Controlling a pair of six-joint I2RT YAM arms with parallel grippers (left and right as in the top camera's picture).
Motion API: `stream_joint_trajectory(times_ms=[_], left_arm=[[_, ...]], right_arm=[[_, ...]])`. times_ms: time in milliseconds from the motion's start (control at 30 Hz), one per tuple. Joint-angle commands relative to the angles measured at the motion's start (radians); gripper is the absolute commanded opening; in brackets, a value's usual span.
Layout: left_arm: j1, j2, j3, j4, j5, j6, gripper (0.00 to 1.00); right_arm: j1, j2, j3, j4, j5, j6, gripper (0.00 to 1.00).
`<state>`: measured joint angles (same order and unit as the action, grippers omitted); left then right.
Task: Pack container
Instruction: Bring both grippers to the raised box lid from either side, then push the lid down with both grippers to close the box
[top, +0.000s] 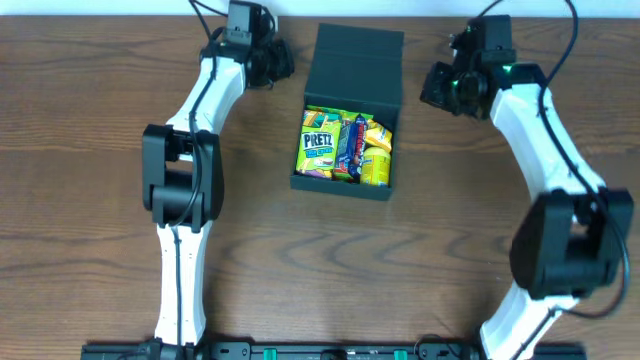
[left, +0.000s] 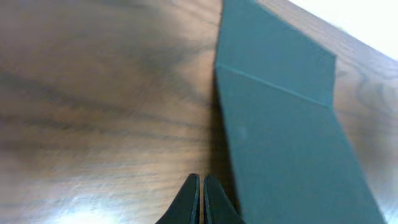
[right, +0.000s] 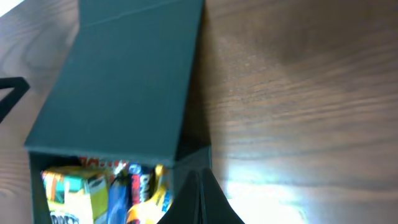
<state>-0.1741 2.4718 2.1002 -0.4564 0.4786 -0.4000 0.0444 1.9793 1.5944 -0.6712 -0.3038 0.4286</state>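
The container (top: 352, 67), a dark charcoal square box, stands at the table's back centre with its flap lid raised and leaning back. Inside lie several snack packets (top: 345, 146), yellow, green and blue. My left gripper (top: 283, 62) is shut and empty, just left of the lid; the left wrist view shows its closed fingers (left: 201, 186) beside the lid (left: 280, 118). My right gripper (top: 432, 85) is shut and empty, just right of the box; its fingers (right: 200, 186) sit by the box's right wall, with the lid (right: 124, 81) and packets (right: 106, 190) in view.
Brown wooden table (top: 100, 200) all round the box. A white wall edge runs along the table's far side (top: 420, 8). The arm bases stand at the front edge.
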Motion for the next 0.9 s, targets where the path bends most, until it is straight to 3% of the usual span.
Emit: stream_joint_trajectory(times_ms=[0, 467, 867], left_arm=[[-0.005, 0.052, 0.085, -0.035, 0.048, -0.009, 0.05], [-0.005, 0.135, 0.121, -0.066, 0.126, -0.073, 0.05], [-0.01, 0.15, 0.124, 0.013, 0.271, -0.072, 0.06]], right_arm=[[-0.038, 0.062, 0.005, 0.04, -0.189, 0.043, 0.02], [-0.053, 0.321, 0.006, 0.338, -0.365, 0.225, 0.02], [-0.039, 0.382, 0.008, 0.641, -0.554, 0.305, 0.01]])
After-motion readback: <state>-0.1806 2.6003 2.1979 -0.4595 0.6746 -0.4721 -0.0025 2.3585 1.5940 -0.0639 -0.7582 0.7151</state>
